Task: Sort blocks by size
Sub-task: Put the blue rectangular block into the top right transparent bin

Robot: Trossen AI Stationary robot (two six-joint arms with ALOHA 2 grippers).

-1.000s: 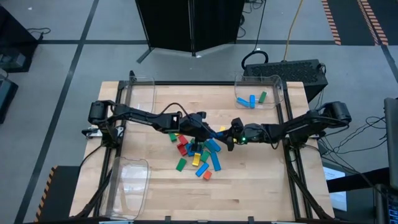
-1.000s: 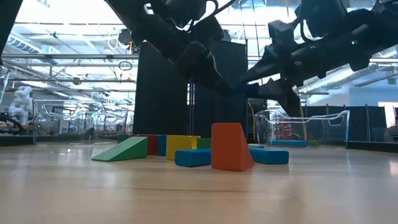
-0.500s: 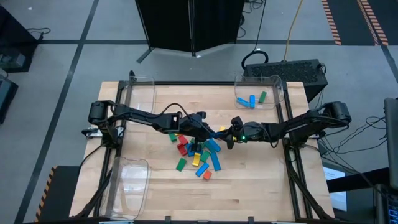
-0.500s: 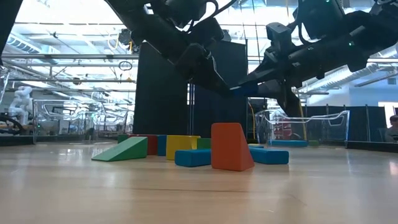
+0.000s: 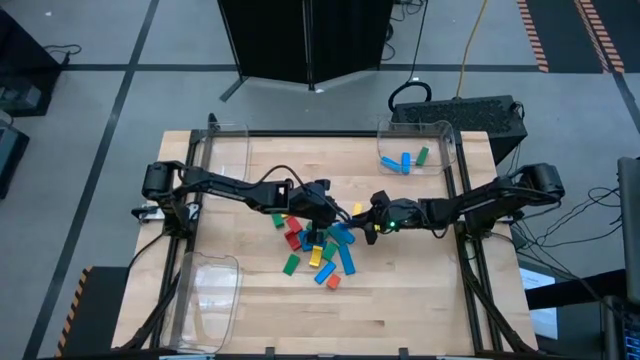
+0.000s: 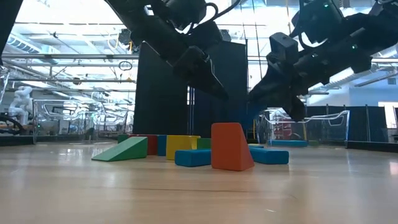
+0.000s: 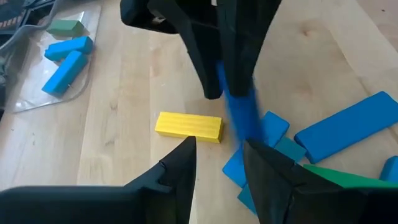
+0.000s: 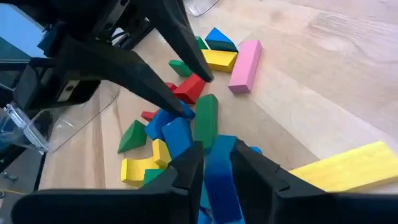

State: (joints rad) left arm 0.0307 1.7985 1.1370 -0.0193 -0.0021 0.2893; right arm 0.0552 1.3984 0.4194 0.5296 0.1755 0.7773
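Observation:
A blue block (image 8: pixel 219 177) hangs above the table's middle with my right gripper (image 8: pixel 214 149) (image 5: pixel 362 226) shut on it. My left gripper (image 7: pixel 217 146) (image 5: pixel 333 215) stands open just left of it, and the block's free end (image 7: pixel 242 121) lies just beyond its fingertips. The low view shows a gap between the two grippers. Below them a pile of coloured blocks (image 5: pixel 320 245) lies flat on the wood. A yellow block (image 7: pixel 188 126) and a pink block (image 8: pixel 244 65) lie at the pile's edges. My right gripper pinches the blue block's end (image 8: pixel 217 163) between its two fingers. The fingers come from the table's right, slanting down, and the block runs on along them toward my left gripper. The block is lifted clear of the table and the pile.
A clear bin (image 5: pixel 442 135) at the far right holds blue blocks and a green one. Two more clear bins stand at the far left (image 5: pixel 225 150) and the near left (image 5: pixel 210 290). An orange wedge (image 6: pixel 230 146) stands at the pile's near side. Bare wood lies near and right.
My right gripper has shut on the blue block, which my left gripper was holding. My left gripper has opened and let go. My right gripper has tipped downward with the block, and a gap now shows between the two grippers.

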